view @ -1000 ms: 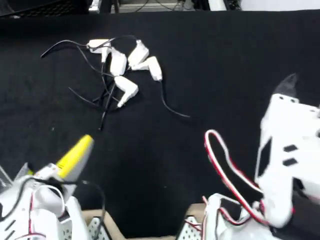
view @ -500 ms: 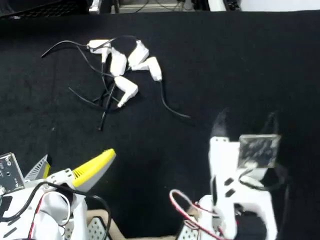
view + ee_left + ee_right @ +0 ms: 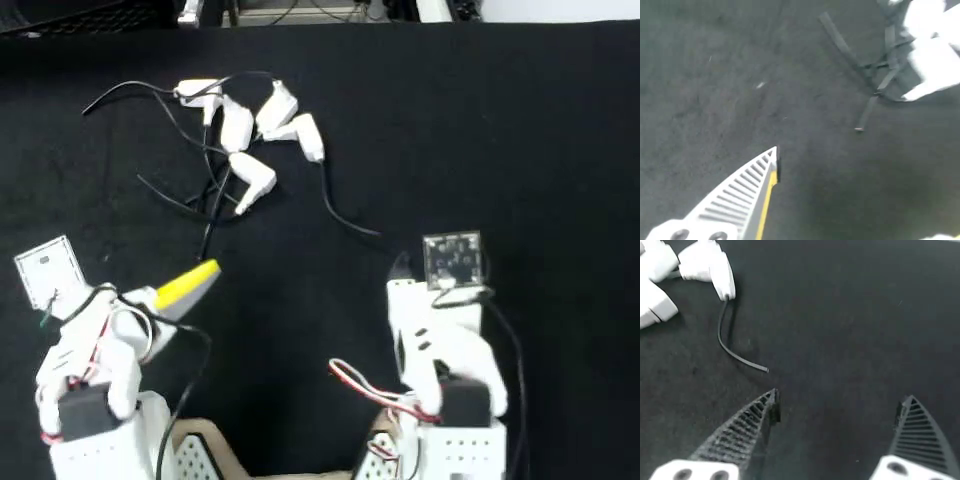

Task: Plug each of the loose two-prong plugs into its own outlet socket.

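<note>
Several white two-prong plugs (image 3: 250, 130) lie in a tangle with thin black cords (image 3: 205, 195) at the back left of the black table. In the right wrist view the nearest plugs (image 3: 705, 262) sit well ahead of my right gripper (image 3: 840, 400), which is open and empty above bare cloth, near a loose cord end (image 3: 735, 352). My left gripper (image 3: 195, 285), with its yellow finger, hovers at the front left, open and empty, short of the cords. Its white ribbed fingertip (image 3: 765, 165) points toward a plug (image 3: 935, 55) and cords (image 3: 880, 80) farther off.
The black cloth (image 3: 520, 130) covers the whole table, with open room to the right and in the middle. The right arm (image 3: 440, 340) rises from its base at the front edge, the left arm's body (image 3: 90, 360) at the front left. Dark clutter lines the far edge.
The right arm has swung left from the right side toward the centre front. The left arm has turned and lowered its yellow finger. The plugs have not moved.
</note>
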`<action>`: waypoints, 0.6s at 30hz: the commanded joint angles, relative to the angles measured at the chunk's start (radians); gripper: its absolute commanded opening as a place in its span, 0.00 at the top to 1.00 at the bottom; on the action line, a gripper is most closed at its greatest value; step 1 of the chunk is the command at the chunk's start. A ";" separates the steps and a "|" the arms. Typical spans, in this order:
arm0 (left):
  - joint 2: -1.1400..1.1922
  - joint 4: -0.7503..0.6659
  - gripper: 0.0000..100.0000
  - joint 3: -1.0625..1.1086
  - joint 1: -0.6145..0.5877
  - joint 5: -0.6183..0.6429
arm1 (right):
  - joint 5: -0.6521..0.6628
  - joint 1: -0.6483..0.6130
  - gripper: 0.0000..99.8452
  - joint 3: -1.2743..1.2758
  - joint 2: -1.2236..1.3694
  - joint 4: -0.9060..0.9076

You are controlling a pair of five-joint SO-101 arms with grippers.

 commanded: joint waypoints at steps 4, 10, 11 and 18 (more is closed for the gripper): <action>-0.003 -0.029 0.40 0.193 -0.021 -0.264 | 0.000 -0.005 0.64 0.058 -0.064 -0.049; -0.003 -0.025 0.40 0.246 -0.025 -0.262 | 0.000 -0.006 0.64 0.062 -0.062 0.121; -0.003 -0.025 0.40 0.242 -0.027 -0.244 | 0.000 -0.006 0.64 0.062 -0.062 0.157; -0.003 -0.017 0.40 0.242 -0.028 -0.232 | -0.006 -0.006 0.64 0.062 -0.065 0.365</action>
